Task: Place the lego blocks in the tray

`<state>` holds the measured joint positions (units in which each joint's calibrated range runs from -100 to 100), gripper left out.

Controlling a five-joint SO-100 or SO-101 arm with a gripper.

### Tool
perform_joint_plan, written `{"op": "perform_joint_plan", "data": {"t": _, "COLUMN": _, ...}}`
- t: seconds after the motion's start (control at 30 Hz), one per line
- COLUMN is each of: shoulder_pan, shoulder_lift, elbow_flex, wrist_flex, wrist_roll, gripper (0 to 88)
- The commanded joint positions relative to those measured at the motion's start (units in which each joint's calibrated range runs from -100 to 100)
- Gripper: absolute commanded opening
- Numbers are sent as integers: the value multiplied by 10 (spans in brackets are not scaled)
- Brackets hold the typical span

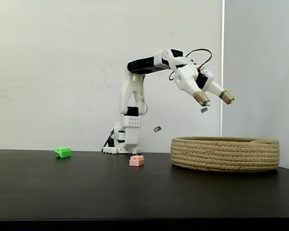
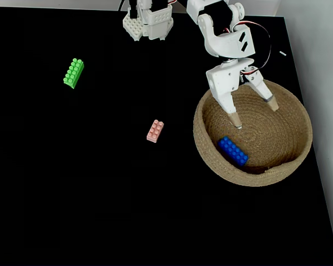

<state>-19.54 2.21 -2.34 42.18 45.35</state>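
- Tool (image 1: pixel 217 100) (image 2: pixel 255 114): jaws spread wide, nothing between them; hangs above the tray, tips angled down, clear of the rim in the side-on fixed view.
- Tray (image 1: pixel 225 154) (image 2: pixel 211 160): round rope basket on the black surface (image 1: pixel 86 187) (image 2: pixel 72 194), directly under the tool.
- Blue brick (image 2: pixel 233 151): lies inside the tray on its floor, just below the nearer fingertip in the top-down fixed view, not touching it.
- Pink brick (image 1: pixel 137 160) (image 2: pixel 155 131): on the surface outside the tray, off to the tool's left in both fixed views, near the tray wall but apart from it.
- Green brick (image 1: pixel 63 152) (image 2: pixel 74 72): on the surface, far left of the tool in both fixed views, well apart from pink brick & tray.
- Arm base (image 1: pixel 125 137) (image 2: pixel 148 22): at the surface's back edge, behind & left of the tool.
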Motion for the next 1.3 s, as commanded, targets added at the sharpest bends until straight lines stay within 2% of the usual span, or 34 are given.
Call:
{"op": "perform_joint_plan", "data": {"t": 0.0, "shoulder_pan": 26, "shoulder_lift": -61, "elbow_flex": 21, "wrist_flex": -7, "wrist_roll": 3, "gripper": 326}}
{"op": "perform_joint_plan", "data": {"t": 0.13, "shoulder_pan": 82, "shoulder_lift": -157, "elbow_flex": 128, "wrist_flex": 23, "wrist_roll": 9, "gripper": 320}}
{"op": "perform_joint_plan", "data": {"t": 0.27, "shoulder_pan": 178, "shoulder_lift": -265, "elbow_flex": 248, "wrist_flex": 28, "wrist_roll": 25, "gripper": 316}}
{"op": "perform_joint_plan", "data": {"t": 0.5, "shoulder_pan": 393, "shoulder_lift": -402, "elbow_flex": 432, "wrist_flex": 58, "wrist_roll": 83, "gripper": 323}}
{"op": "perform_joint_plan", "data": {"t": 0.8, "shoulder_pan": 612, "shoulder_lift": -457, "elbow_flex": 509, "wrist_flex": 78, "wrist_roll": 161, "gripper": 327}}
{"op": "perform_joint_plan", "data": {"t": 0.93, "shoulder_pan": 673, "shoulder_lift": -455, "elbow_flex": 506, "wrist_flex": 78, "wrist_roll": 169, "gripper": 315}}
{"op": "perform_joint_plan", "data": {"t": 1.07, "shoulder_pan": 725, "shoulder_lift": -437, "elbow_flex": 508, "wrist_flex": 94, "wrist_roll": 196, "gripper": 314}}
{"op": "perform_joint_plan", "data": {"t": 1.27, "shoulder_pan": 734, "shoulder_lift": -379, "elbow_flex": 517, "wrist_flex": 78, "wrist_roll": 200, "gripper": 308}}
